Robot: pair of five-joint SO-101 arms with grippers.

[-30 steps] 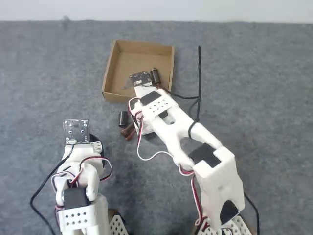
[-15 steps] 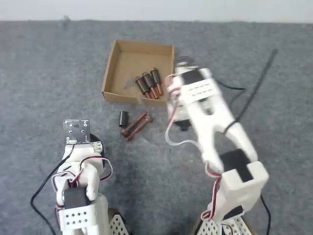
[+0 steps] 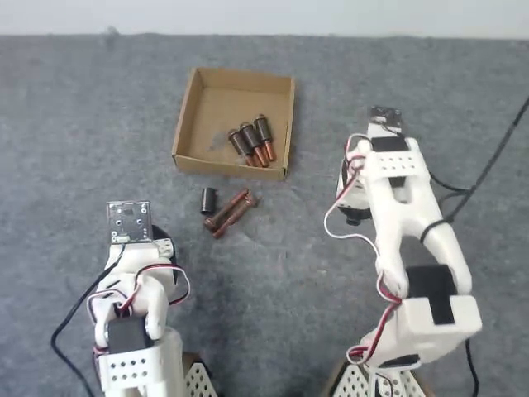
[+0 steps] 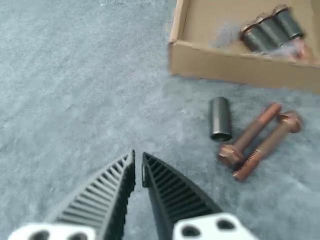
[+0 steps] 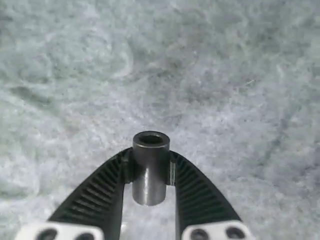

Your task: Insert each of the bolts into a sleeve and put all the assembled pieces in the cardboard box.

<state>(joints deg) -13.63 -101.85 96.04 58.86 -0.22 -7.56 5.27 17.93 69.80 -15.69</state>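
Right gripper (image 5: 150, 159): I see it pinching a dark sleeve (image 5: 149, 175) between its fingers, the open end showing. It hangs over the grey mat (image 3: 463, 107), off to the right of the box in the high view.
Left gripper (image 4: 138, 156): fingers pressed almost together with nothing between them, over the mat.
Cardboard box (image 3: 225, 164): three assembled pieces (image 3: 252, 142) lie side by side inside.
Loose sleeve (image 3: 208, 200): on the mat, just in front of the box.
Bolts (image 3: 231, 211): I count two, lying together just beside the loose sleeve.
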